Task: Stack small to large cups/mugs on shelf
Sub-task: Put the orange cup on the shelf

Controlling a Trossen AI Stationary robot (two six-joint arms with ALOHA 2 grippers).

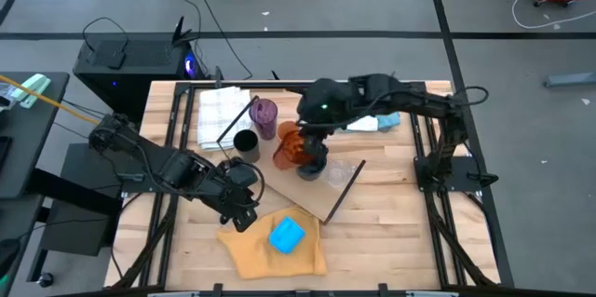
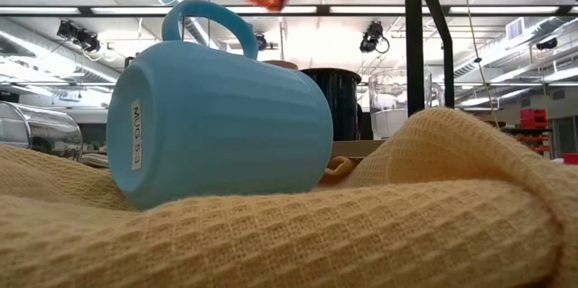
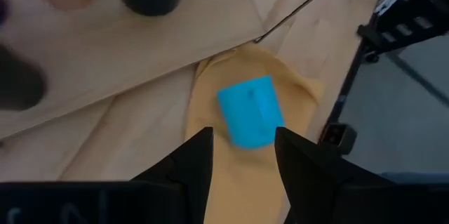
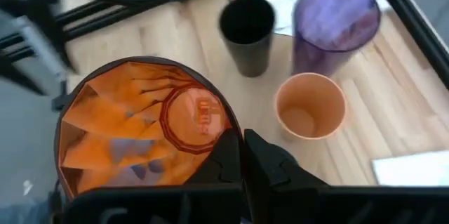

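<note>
We count one bright blue mug (image 1: 287, 236), lying on its side on one yellow cloth (image 1: 251, 252). On the one light-wood shelf (image 1: 321, 196) we count two black cups (image 4: 247, 33), one purple tumbler (image 4: 334, 27) and one light orange cup (image 4: 311, 108), all upright. One amber ribbed cup (image 4: 140, 136) and one clear cup make seven cups and mugs that we can tell apart. We also count one white folded cloth (image 1: 222, 111), and two robot arms.
</note>
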